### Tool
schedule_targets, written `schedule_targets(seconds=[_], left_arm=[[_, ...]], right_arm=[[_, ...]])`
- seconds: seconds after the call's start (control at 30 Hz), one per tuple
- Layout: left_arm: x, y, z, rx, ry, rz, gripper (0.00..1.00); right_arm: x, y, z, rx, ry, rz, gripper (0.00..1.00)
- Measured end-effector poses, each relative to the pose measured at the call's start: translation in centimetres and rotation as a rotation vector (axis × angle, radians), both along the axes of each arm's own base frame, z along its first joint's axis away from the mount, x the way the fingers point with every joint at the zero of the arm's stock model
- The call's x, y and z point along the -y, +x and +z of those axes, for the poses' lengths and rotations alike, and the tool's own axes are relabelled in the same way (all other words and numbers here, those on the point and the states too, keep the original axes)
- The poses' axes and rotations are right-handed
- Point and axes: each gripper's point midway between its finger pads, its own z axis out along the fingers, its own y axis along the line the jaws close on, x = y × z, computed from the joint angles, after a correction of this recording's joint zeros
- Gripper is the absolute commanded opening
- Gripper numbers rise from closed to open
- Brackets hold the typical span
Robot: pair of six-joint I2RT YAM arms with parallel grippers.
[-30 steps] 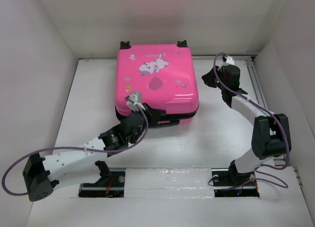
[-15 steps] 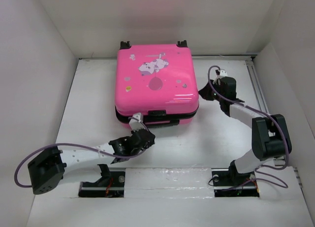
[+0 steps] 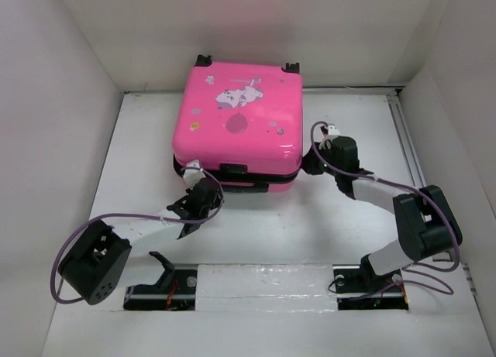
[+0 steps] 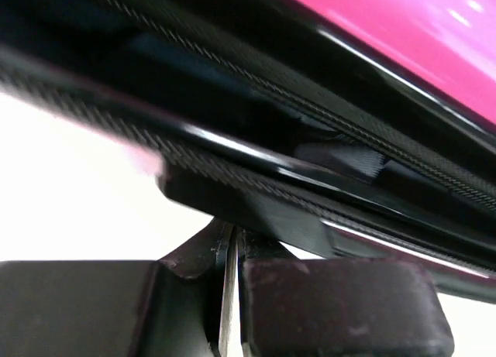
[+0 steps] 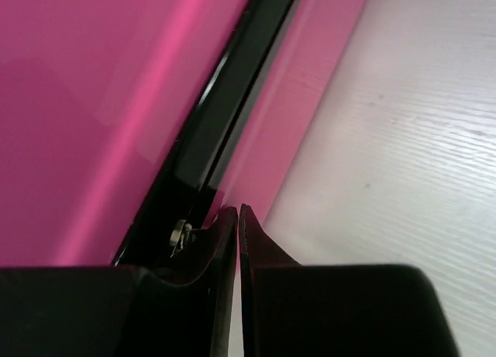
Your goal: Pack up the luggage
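Two arms close in on the luggage [image 3: 236, 125], which lies flat in the upper middle of the overhead view with its pink lid down on the base and the table [image 3: 139, 140] bare around it. The left gripper [image 3: 203, 194] noses up to the case's lower left corner, while the right gripper [image 3: 310, 162] sits right against its right-hand edge. Over to the left wrist view: the jaws are clenched at the bottom of the frame with only a hairline between them, and I cannot tell whether anything is pinched there. Just above them the zipper trim [image 4: 232, 152] runs diagonally, its two toothed tracks apart with a dark gap between, and pink shell shows in the upper right. So this looks like the zipping-up stage, seam not yet drawn together on this side. Now the right wrist view: jaws pressed together here too, tips at the lower middle, nothing visibly between them, and a small metal bit [image 5: 180, 233] sits just left of them on the black seam; it may be a zipper pull, too small to say. White table fills the right of that frame. To do this well, I'd want one gripper pinching the pull squarely and tracing the seam line, easing round the corner, while the other presses the lid down so the tracks meet and the light case doesn't slide.
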Motion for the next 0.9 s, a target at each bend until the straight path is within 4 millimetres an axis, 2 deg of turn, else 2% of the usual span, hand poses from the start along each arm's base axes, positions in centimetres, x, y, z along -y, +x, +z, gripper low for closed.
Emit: schedule_targets(seconds=[0.1, 0.27, 0.3, 0.4, 0.43, 0.47, 0.5, 0.57, 0.63, 0.7, 0.73, 0.77, 0.83, 0.9], left_arm=[[-0.9, 1.1, 0.3, 0.010, 0.010, 0.032, 0.00], [-1.0, 1.7, 1.6, 0.042, -0.001, 0.031, 0.00], [-1.0, 1.6, 2.1, 0.050, -0.008, 0.027, 0.00], [-1.1, 1.1, 3.8, 0.080, -0.027, 0.008, 0.12], [-1.1, 0.9, 4.5, 0.095, -0.038, 0.001, 0.16], [-1.0, 0.8, 5.4, 0.115, -0.055, -0.008, 0.23], [-0.8, 0.8, 6.3, 0.140, -0.077, -0.017, 0.25], [-0.1, 1.0, 8.4, 0.201, -0.140, -0.039, 0.29], [0.9, 1.2, 9.8, 0.237, -0.202, -0.067, 0.29], [2.0, 1.2, 10.4, 0.245, -0.254, -0.099, 0.24], [2.5, 1.3, 10.2, 0.237, -0.270, -0.111, 0.19], [2.9, 1.3, 9.9, 0.226, -0.278, -0.121, 0.09], [3.5, 1.3, 8.7, 0.187, -0.279, -0.138, 0.02], [3.9, 1.1, 7.8, 0.159, -0.272, -0.164, 0.01]], right_arm=[[-1.5, -0.8, 0.3, 0.018, -0.019, 0.032, 0.11], [-3.5, -2.8, 0.4, 0.031, -0.076, 0.074, 0.13], [-3.5, -3.2, 0.4, 0.036, -0.086, 0.075, 0.17], [-2.7, -4.5, 1.1, 0.062, -0.105, 0.060, 0.30], [-2.2, -5.0, 1.3, 0.077, -0.111, 0.045, 0.41], [-1.8, -5.6, 1.5, 0.092, -0.115, 0.035, 0.47], [-1.3, -6.1, 1.5, 0.112, -0.124, 0.021, 0.51], [-0.5, -6.9, 1.2, 0.154, -0.138, 0.007, 0.51], [0.0, -7.5, 0.1, 0.166, -0.153, 0.009, 0.49], [0.5, -7.5, -1.3, 0.171, -0.163, 0.022, 0.42], [0.6, -7.2, -1.7, 0.182, -0.152, 0.030, 0.42], [0.8, -6.7, -1.9, 0.202, -0.135, 0.037, 0.41], [1.2, -5.9, -2.2, 0.233, -0.096, 0.055, 0.42], [1.5, -4.9, -2.3, 0.266, -0.066, 0.074, 0.46]])
